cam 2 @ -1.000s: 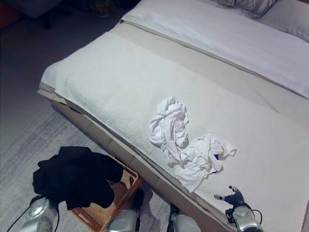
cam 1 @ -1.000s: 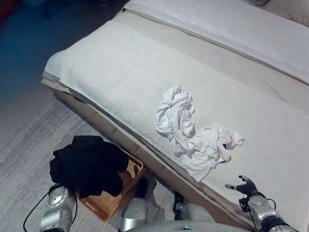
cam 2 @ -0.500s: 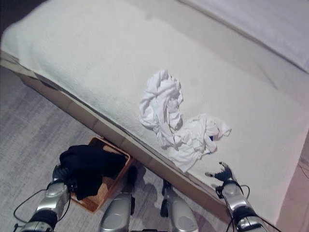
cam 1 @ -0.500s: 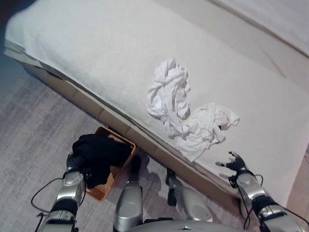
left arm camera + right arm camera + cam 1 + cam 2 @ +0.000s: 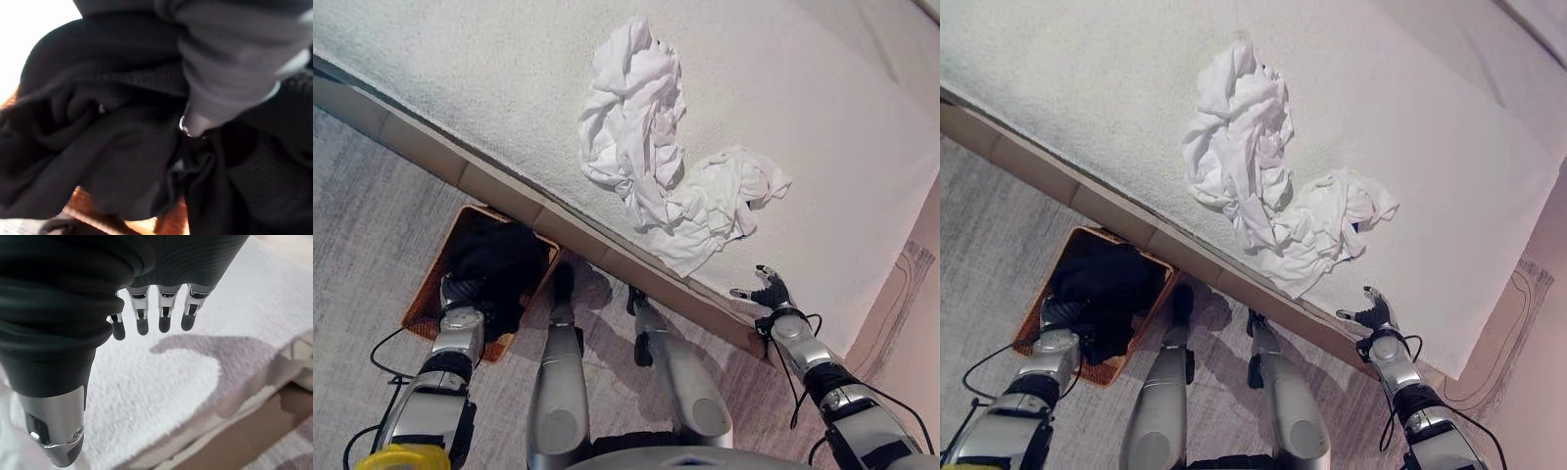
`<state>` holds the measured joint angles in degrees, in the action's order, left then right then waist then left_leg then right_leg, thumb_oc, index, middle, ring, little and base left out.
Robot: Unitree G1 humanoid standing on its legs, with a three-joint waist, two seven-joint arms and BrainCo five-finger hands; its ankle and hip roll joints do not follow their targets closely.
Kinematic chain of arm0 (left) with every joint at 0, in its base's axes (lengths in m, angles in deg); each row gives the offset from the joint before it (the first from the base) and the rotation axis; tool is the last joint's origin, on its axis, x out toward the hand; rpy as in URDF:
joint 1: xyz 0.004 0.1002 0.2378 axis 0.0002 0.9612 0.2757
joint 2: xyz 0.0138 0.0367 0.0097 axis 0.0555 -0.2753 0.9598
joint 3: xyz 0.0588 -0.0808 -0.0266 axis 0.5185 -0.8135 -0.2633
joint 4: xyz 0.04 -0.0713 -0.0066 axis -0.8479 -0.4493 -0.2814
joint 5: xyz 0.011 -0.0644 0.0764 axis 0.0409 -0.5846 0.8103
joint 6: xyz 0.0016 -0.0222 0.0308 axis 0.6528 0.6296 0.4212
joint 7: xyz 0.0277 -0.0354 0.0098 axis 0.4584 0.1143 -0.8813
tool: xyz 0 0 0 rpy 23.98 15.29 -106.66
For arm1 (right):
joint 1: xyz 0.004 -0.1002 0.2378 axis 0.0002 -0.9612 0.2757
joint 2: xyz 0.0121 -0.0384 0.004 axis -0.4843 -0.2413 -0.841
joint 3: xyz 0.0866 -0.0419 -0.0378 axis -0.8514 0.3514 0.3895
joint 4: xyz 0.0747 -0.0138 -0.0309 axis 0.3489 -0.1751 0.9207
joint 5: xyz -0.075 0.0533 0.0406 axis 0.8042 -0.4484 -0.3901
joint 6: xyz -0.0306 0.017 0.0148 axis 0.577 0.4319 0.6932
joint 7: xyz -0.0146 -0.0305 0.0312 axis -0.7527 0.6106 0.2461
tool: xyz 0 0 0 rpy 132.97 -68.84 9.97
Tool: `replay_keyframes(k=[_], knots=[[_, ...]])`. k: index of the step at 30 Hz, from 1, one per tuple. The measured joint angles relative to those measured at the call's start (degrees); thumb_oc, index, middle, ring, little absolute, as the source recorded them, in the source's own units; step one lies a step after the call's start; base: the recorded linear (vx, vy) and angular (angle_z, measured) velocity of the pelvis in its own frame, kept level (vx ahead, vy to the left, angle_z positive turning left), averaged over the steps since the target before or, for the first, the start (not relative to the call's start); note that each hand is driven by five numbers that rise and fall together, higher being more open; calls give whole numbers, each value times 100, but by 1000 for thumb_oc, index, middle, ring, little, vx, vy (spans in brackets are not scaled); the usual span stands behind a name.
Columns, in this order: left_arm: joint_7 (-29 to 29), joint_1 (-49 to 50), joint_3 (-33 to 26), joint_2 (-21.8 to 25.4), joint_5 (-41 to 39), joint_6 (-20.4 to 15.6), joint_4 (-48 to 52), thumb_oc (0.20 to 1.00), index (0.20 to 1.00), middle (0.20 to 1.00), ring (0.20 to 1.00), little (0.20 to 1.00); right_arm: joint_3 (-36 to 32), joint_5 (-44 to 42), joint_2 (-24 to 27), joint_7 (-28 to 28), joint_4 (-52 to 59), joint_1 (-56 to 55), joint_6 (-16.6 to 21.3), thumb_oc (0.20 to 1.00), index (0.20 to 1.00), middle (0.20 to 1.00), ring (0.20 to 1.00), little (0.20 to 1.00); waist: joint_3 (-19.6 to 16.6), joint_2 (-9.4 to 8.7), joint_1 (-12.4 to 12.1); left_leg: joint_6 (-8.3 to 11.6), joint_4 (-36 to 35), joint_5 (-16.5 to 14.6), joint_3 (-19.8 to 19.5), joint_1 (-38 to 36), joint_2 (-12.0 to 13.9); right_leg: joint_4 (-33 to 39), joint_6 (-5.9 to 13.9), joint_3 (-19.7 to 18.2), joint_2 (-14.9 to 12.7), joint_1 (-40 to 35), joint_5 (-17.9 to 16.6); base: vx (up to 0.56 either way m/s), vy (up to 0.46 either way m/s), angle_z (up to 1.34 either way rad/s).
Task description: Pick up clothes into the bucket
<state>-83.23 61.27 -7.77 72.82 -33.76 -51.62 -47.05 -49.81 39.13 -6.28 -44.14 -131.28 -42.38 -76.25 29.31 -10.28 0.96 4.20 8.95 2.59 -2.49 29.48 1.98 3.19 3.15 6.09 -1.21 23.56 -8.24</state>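
Left eye view looks straight down on the black garment [image 5: 494,274], which lies bunched inside the woven basket [image 5: 421,308] on the grey carpet [image 5: 362,225], close against the side of the bed [image 5: 489,186]. The basket serves as the bucket here, parked within easy reach of the mattress edge so clothes can be dropped in without stepping away. The left hand [image 5: 458,292] is down at the basket, at the dark cloth; in the left wrist view the black fabric crowds round the hand, and I cannot tell whether the fingers are curled on it or free of it. This looks like the point of delivery, with the garment in the basket and the hand perhaps not yet clear.

Two white garments wait on the bed's pale cover: a crumpled white shirt [image 5: 631,113] further in, and a second white piece [image 5: 720,206] touching it and lying nearer the mattress edge. Neither is held.

The right hand [image 5: 766,292] hovers over the corner of the bed near that second piece, apart from it. Its wrist view shows the fingers [image 5: 164,313] straight and spread above bare cover, holding nothing, a posture that suits a coming reach toward the white heap.
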Motion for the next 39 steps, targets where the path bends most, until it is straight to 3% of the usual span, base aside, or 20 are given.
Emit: replay_keyframes(k=[8,11,18,21,28,31,35,39], knots=[[-283,-22,-50,9,4,284,-326,1000,1000,1000,1000,1000,-4,-356,3,101,894,-33,161,1000,1000,1000,1000,1000,-46,-69,134,-32,278,-126,100,128,10,1,26,-116,2,54,-74,22,12,-7],[-381,38,-364,8,181,319,-332,1000,1000,1000,1000,1000,-181,-773,13,224,1637,-81,301,1000,1000,1000,1000,1000,-57,-85,139,-34,291,-129,139,105,13,6,19,-162,3,40,-106,19,16,-6],[-574,766,-749,36,227,423,-374,1000,1000,1000,1000,1000,-540,-909,149,577,3036,-78,680,1000,1000,1000,1000,1000,-51,-74,101,-40,226,-121,170,-112,2,21,10,-178,-14,-141,-114,12,3,-1],[-636,1233,-842,-65,358,457,-82,1000,1000,1000,1000,1000,-785,-731,343,760,3306,-101,693,1000,1000,1000,1000,1000,-9,-10,-67,-79,96,-52,148,-255,-31,21,4,-135,-61,-235,-105,7,-4,8],[-728,1580,-653,-391,718,413,427,1000,1000,1000,1000,1000,-1032,-460,763,1022,2931,379,555,1000,1000,1000,1000,1000,152,450,-352,-44,-348,252,-145,-353,-186,-52,39,160,-205,-233,2,4,-32,25],[-680,1742,-259,-612,815,293,941,1000,1000,1000,1000,1000,-1022,-433,994,1105,2389,890,396,1000,1000,1000,1000,1000,151,783,-577,-32,-608,419,-333,-441,-223,-178,65,334,-281,-233,101,11,-93,31],[-169,1815,375,-958,433,-114,1376,1000,1000,1000,1000,1000,-697,-368,1506,1110,661,2069,83,1000,1000,1000,1000,1000,140,1191,-679,-6,-907,643,-653,-563,-309,-469,123,616,-383,-222,310,9,-81,38],[342,1843,1423,-1310,161,-232,1619,1000,1000,1000,1000,1000,-350,-530,1606,1068,-956,3317,-95,1000,1000,1000,1000,1000,143,1370,-806,-54,-1004,748,-783,-539,-379,-1119,90,706,-529,101,650,-5,-95,20]])
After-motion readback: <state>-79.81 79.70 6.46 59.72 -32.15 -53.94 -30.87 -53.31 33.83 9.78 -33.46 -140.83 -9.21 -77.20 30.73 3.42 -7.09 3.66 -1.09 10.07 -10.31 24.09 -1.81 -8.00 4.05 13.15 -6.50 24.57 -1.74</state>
